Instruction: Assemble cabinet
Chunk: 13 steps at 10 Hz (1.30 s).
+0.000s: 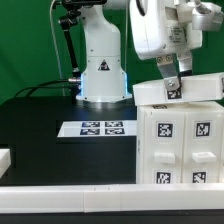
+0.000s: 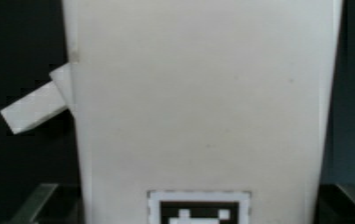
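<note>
Exterior view: gripper [image 1: 171,90] clamps cabinet [image 1: 185,140] at its top block; compartment insides hidden

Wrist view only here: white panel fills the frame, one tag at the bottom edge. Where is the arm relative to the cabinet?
Observer: The pincer is down at the white top panel of the cabinet, on the exterior view's right. I cannot tell whether it is open or shut.
Operator: Where's the marker board?
Observer: The marker board lies flat on the exterior view's left of the cabinet, in front of the arm's base.
</note>
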### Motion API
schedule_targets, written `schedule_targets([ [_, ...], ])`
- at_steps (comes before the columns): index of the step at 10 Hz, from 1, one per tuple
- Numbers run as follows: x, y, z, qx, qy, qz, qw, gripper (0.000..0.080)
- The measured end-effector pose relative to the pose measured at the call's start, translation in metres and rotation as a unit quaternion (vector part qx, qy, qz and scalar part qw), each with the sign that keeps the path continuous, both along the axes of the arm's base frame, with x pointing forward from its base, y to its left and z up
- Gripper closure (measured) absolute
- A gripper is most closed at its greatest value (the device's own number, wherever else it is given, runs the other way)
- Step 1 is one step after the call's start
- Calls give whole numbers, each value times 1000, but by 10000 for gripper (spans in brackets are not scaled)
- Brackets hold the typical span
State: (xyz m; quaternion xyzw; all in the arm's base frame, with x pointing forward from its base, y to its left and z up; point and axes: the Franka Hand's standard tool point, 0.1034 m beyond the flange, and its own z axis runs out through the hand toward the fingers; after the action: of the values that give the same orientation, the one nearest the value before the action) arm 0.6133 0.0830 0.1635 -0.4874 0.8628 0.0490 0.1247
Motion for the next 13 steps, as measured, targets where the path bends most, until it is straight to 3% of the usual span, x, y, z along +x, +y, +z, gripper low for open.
schedule_targets([
  [2,0,-1,0,15,1,-19,1000,243],
  [3,0,-1,0,12,-2,-6,1000,243],
  [5,0,0,0,12,-3,-1,1000,46],
  [6,2,2,7,12,-10,7,1000,14],
  [10,6,8,30,13,-33,29,999,2],
  [13,5,8,27,4,-36,68,997,3],
])
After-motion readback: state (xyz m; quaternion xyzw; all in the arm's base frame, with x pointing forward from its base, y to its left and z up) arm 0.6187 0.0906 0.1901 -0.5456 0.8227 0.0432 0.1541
